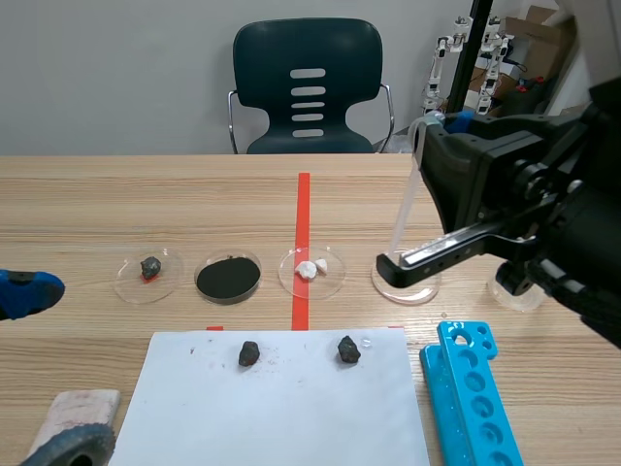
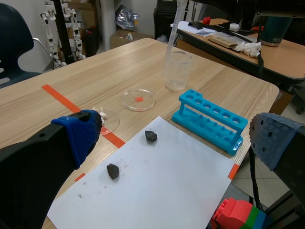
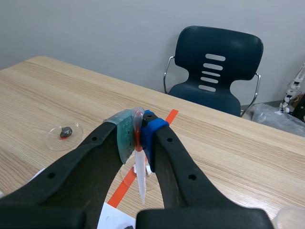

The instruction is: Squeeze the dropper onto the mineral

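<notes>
My right gripper is raised above the table's right half and is shut on the top of a clear dropper. The dropper hangs down between the pads, high over the table, right of the red tape. Two dark minerals lie on the white paper; they are also in the left wrist view. My left gripper stays open, raised at the table's left, with nothing between its fingers.
A row of dishes crosses the table: one with a dark rock, one with black powder, and a bare one. A blue tube rack lies right of the paper. A clear beaker stands behind it.
</notes>
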